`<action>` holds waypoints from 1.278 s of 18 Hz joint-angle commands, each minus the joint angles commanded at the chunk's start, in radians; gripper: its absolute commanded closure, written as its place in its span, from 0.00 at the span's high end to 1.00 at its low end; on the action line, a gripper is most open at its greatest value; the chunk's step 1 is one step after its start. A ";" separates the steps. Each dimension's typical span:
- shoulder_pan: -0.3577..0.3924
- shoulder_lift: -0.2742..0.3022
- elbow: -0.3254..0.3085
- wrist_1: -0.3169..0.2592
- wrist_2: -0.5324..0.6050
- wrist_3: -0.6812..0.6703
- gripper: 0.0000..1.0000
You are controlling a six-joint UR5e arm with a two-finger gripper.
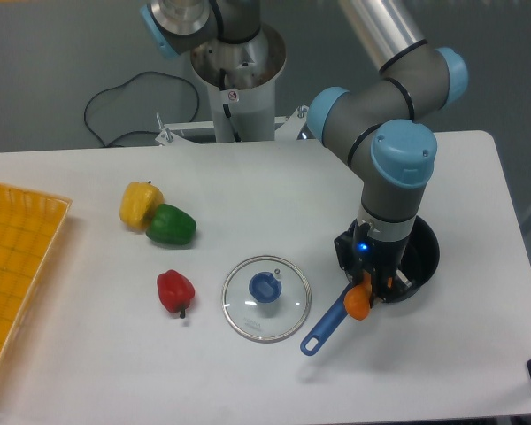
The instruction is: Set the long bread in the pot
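The long bread (359, 305) shows as a round orange end poking out below my gripper (368, 285), whose jaws are shut on it. It hangs just above the near-left rim of the pot (425, 258), a dark round saucepan mostly hidden behind my arm. The pot's long blue handle (323, 326) runs down-left toward the table's front. Most of the bread's length is hidden by the gripper.
A round glass lid with a blue knob (266, 297) lies left of the handle. A red pepper (174, 290), a green pepper (171, 225) and a yellow pepper (139, 203) sit further left. An orange-yellow tray (18, 266) fills the left edge.
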 joint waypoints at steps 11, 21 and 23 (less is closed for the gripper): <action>0.005 0.003 -0.032 0.000 0.000 0.047 0.57; 0.006 0.003 -0.032 -0.006 0.000 0.052 1.00; 0.006 0.006 -0.034 -0.011 0.003 0.051 1.00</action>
